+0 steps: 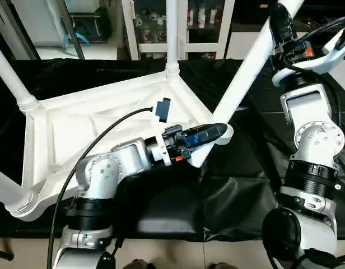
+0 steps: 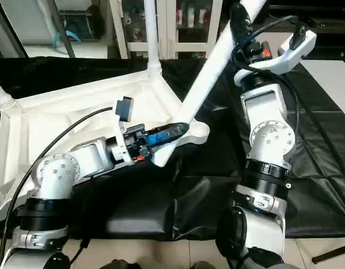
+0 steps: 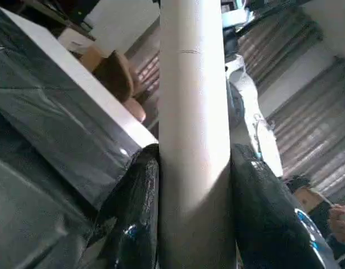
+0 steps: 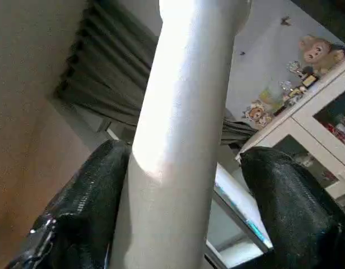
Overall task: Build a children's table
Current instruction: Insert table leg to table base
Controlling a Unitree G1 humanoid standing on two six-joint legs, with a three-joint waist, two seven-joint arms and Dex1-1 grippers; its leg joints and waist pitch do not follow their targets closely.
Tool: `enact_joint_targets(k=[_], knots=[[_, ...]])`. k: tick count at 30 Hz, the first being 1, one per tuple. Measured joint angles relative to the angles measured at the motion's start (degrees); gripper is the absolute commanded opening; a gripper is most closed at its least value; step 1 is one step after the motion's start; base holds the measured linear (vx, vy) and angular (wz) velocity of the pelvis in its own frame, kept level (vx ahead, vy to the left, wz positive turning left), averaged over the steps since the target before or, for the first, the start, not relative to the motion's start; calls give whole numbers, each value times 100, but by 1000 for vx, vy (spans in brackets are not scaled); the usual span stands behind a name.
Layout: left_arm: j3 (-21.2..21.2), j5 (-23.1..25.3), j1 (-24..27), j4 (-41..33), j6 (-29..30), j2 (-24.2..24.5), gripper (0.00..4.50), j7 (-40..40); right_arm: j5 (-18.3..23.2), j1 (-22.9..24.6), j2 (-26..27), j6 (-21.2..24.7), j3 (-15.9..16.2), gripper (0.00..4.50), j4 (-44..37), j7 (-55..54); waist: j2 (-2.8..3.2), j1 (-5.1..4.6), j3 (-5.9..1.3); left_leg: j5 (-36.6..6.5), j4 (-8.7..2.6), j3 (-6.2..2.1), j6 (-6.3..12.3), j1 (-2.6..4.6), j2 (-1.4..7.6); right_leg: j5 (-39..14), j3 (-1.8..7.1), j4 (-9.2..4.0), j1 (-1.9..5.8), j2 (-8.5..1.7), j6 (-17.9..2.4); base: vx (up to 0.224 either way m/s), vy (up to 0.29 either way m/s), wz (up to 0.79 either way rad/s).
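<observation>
leg (image 1: 248, 73) btwn left hand (image 1: 209, 134) fingers

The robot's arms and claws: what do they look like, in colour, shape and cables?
Both forearms are silver metal with rounded, bolted joint housings and black ribbed collars. The left claw has two glossy black fingers with blue glints; a black cable loops over the left arm. The right claw has black fingers and black cables behind it.

1. The tabletop (image 1: 77, 129) is white plastic — smooth, faintly glossy, ribbed on its underside.
2. The leg (image 3: 195, 140) is a smooth, satin white tube.
3. The black cover (image 1: 234, 196) is wrinkled, shiny sheeting.
4. The forearms (image 1: 111, 168) are brushed silver metal — the fingers (image 4: 83, 213) glossy black.
</observation>
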Motion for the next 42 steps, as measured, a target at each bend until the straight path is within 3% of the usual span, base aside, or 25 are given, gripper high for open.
enact_joint_targets(k=[9,19,23,28,30,35,40,42], knots=[[-49,-173,94,-95,77,72,146,-209,68,154,-10,58,33,449,-304,4,-3,-6,0,-5,18,-1,-8,1,0,-5,8,21,0,0,8,0,0,0],[-84,-263,94,-97,97,78,146,-242,233,342,-321,254,91,450,-549,-53,-14,-15,-1,-5,26,-1,-8,3,0,-7,12,27,1,0,11,0,0,0],[-110,-280,100,-131,97,119,146,-258,1199,173,-267,697,-379,450,-516,-572,-12,-13,-2,-5,26,-2,-8,3,0,-6,11,27,0,1,12,0,0,0],[-105,-315,162,-181,73,149,146,-261,2984,22,-109,1291,-792,450,-168,-1260,-11,-15,-3,-5,26,-2,-9,5,1,5,12,26,-1,0,40,0,0,0],[-95,-348,212,-181,75,155,146,-258,3286,45,-106,1466,-824,450,-75,-1360,-14,-11,-3,-4,25,-3,-11,4,3,6,9,27,0,0,48,0,0,0],[113,-533,215,-209,77,131,146,-193,3571,270,-126,1712,-841,450,-89,-1013,-18,15,-1,-4,25,-3,-13,1,2,3,10,27,0,-1,54,0,0,0],[382,-801,209,-213,68,92,146,-125,4781,166,-128,1402,-1507,450,-45,-1348,-21,33,-3,-3,26,-2,-13,2,2,-11,11,25,1,-2,77,0,0,0],[395,-839,209,-213,67,103,146,-125,4807,182,-247,1254,-1659,450,104,-1491,-24,15,-4,-3,26,-1,-14,3,2,-14,11,26,1,-2,83,0,0,0]])
